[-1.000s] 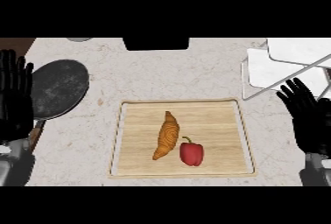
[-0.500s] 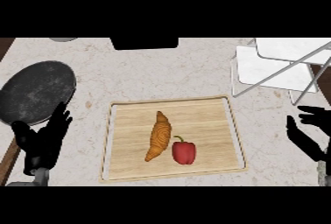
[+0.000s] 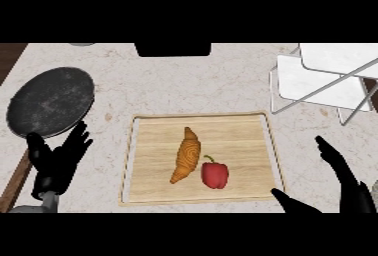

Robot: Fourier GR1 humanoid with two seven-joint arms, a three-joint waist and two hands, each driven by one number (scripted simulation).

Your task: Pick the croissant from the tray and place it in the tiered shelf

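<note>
The croissant (image 3: 186,155) lies on the tray (image 3: 151,125), left of the spread, empty right hand (image 3: 347,182), beside a red pepper (image 3: 215,175). The left hand (image 3: 57,160) rests with fingers apart; the shelf (image 3: 325,75) stands beyond.

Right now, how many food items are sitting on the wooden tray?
2. The croissant lies upright near the middle of the wooden tray; the red bell pepper sits just right of its lower end. Nothing appears hidden.
</note>
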